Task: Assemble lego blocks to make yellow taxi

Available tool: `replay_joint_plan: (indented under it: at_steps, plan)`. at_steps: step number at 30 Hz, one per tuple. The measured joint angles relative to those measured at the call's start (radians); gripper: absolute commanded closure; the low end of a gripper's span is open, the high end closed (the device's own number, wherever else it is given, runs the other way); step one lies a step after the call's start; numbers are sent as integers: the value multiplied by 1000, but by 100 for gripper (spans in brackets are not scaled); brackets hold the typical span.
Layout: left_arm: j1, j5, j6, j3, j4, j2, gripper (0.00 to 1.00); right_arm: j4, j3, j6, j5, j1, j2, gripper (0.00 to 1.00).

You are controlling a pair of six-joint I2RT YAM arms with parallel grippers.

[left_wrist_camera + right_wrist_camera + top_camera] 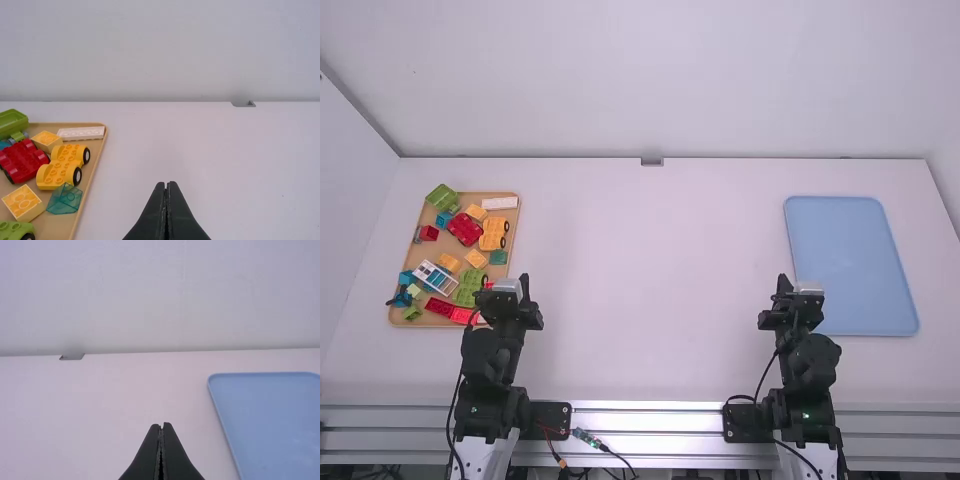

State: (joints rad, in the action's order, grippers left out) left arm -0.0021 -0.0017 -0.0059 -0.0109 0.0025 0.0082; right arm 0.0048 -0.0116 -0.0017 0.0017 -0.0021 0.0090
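The left hand (508, 290) and right hand (797, 290) are both narrow, fingertips together, and near the left one a tan tray (94, 165) on the white desk (660, 280) holds the yellow car base (62, 165), red car base (22, 161) and yellow blocks (23, 204), while a blue tray (850, 265) lies near the right

A white table (650, 280) runs back to a plain white rear wall (650, 80), with a pale side wall (348, 190) on the left. A small grey metal bracket (652, 161) sits at the table's far edge, near its middle. Metal rails (645, 420) line the near edge; a cable with a green connector (585, 437) lies across them. A shallow tan tray (92, 175) rests at left, a light blue rounded-corner tray (850, 265) at right.
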Motion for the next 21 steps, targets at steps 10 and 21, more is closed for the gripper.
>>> replay_joint_plan:
  at_steps: [10, 21]
  plan:
    - [-40, 37, -49, -37, -72, 65, 91, 55, -29, -5, -53, 58, 66, 91]
    - [-39, 53, -46, -124, -157, 148, 82, -5, -111, -58, -99, 117, 146, 83]
